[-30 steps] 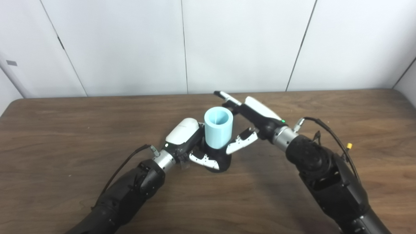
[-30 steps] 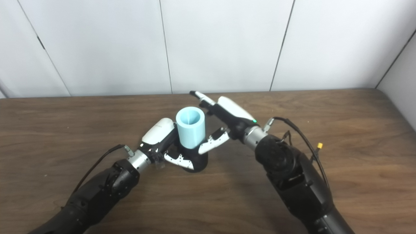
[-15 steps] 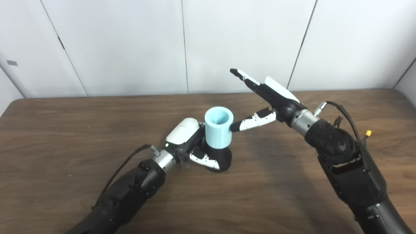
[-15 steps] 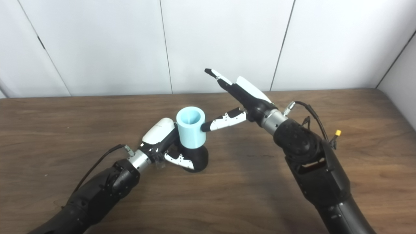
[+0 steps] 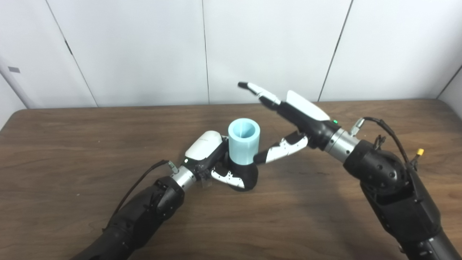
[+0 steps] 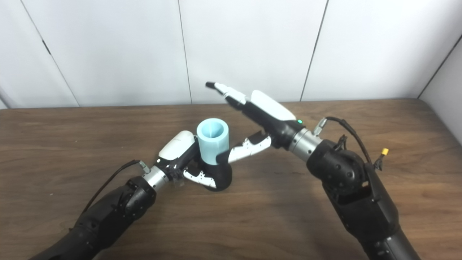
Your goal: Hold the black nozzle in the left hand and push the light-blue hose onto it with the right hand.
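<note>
A short light-blue hose (image 5: 244, 141) stands upright on a black nozzle (image 5: 248, 176) on the table; it also shows in the right eye view (image 6: 213, 140). My left hand (image 5: 213, 162) is shut on the black nozzle at its base. My right hand (image 5: 288, 124) is open just right of the hose, fingers stretched out above and past it. Its thumb tip sits beside the hose's lower right side; I cannot tell if it touches.
The brown wooden table (image 5: 72, 144) runs to a white panelled wall (image 5: 144, 47) at the back. Cables (image 5: 386, 133) hang off my right wrist.
My right hand opened a little wider and lifted up and right. The hose, nozzle and left hand stayed still.
</note>
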### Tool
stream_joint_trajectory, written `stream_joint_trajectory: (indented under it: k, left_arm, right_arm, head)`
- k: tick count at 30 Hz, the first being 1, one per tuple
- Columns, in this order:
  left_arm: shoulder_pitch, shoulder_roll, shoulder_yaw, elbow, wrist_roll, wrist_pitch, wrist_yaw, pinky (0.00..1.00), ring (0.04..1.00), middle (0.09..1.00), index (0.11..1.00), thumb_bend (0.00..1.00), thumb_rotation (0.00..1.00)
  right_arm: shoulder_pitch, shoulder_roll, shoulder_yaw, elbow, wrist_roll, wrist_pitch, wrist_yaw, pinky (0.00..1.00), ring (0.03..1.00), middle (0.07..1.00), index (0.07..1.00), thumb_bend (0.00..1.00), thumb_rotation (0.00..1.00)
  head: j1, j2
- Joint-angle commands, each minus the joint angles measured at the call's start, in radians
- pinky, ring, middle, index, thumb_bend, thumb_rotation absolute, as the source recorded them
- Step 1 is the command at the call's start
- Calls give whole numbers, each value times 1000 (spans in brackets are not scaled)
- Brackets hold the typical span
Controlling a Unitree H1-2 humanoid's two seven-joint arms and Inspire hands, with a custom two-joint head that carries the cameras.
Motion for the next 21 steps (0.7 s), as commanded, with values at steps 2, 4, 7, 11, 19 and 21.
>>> stream_joint_trajectory:
  k: [2, 4, 7, 11, 19, 21]
  left_arm:
    - [144, -6, -67, 110, 54, 12, -55, 300, 370, 446, 524, 498, 0]
    - [144, -6, -66, 111, 57, 12, -56, 304, 372, 450, 526, 498, 0]
    - [145, -7, -64, 110, 54, 12, -59, 303, 370, 454, 528, 498, 0]
    - [146, -6, -64, 105, 52, 12, -61, 294, 363, 449, 530, 497, 0]
    - [147, -6, -56, 101, 50, 12, -69, 316, 370, 455, 508, 500, 0]
    - [147, -5, -57, 98, 52, 12, -68, 311, 370, 455, 524, 498, 0]
  right_arm:
    - [-51, -28, 15, -44, -85, -98, -11, 1000, 1000, 1000, 1000, 891, 746]
    - [-51, -29, 24, -43, -107, -115, -5, 1000, 1000, 1000, 1000, 877, 777]
    - [-45, -34, 34, -51, -138, -107, 19, 1000, 1000, 1000, 1000, 854, 878]
    - [-38, -43, 37, -48, -146, -131, 39, 1000, 1000, 1000, 1000, 832, 955]
    - [-43, -75, 55, -64, -131, -143, 115, 1000, 1000, 1000, 1000, 809, 983]
    - [-42, -80, 57, -63, -129, -152, 124, 1000, 1000, 1000, 997, 807, 971]
  head:
    - [0, 2]
    - [0, 1]
    - [0, 0]
    - [0, 0]
    - [0, 5]
    - [-1, 7]
